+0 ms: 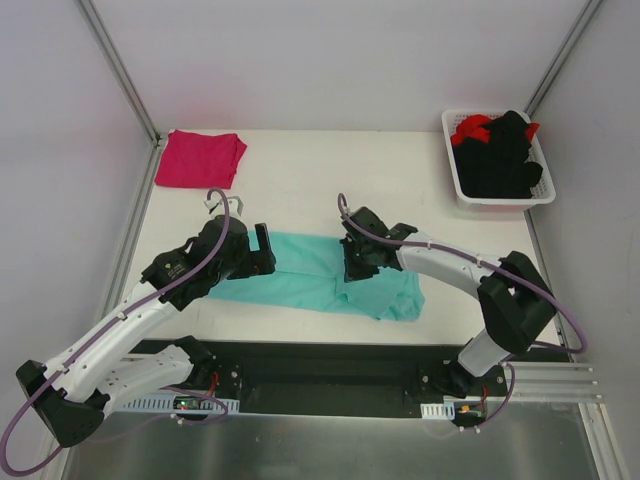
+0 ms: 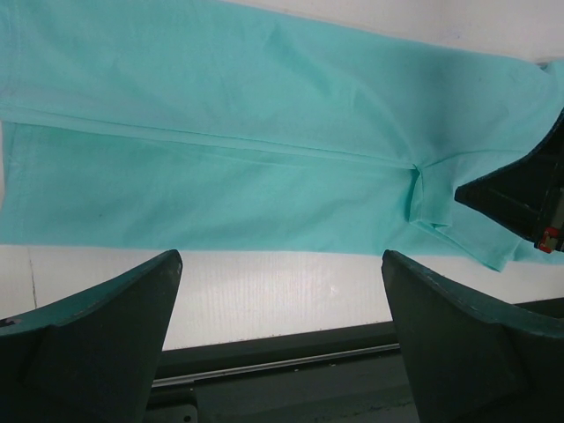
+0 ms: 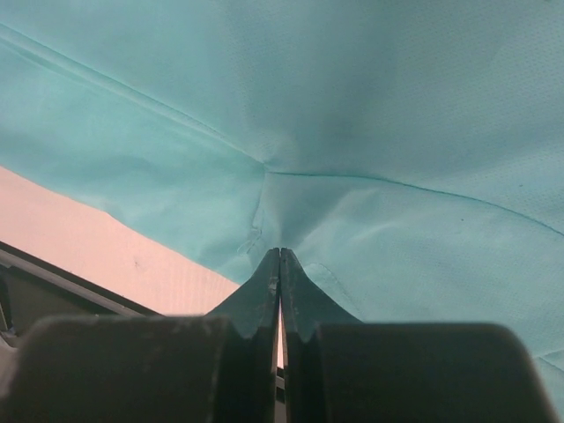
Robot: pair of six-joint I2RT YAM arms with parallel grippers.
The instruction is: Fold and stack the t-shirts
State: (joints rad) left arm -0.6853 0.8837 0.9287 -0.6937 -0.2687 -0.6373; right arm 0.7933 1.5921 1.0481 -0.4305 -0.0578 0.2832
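- While the teal shirt (image 1: 300, 268) is lying spread across the near middle of the table (image 1: 300, 180), the left gripper (image 1: 262, 243) is hovering at its left end, jaws spread wide and gripping nothing.
- The right gripper (image 1: 358, 268) is resting on the shirt's right half, jaws pressed together. Creases are gathering at the tips, but whether cloth is pinched cannot be told.
- The pink shirt (image 1: 200, 158) is lying folded at the far left corner.

Plain teal t-shirt (image 1: 310, 270) in long strip mid-table, magenta t-shirt (image 1: 200, 158) folded, far-left corner
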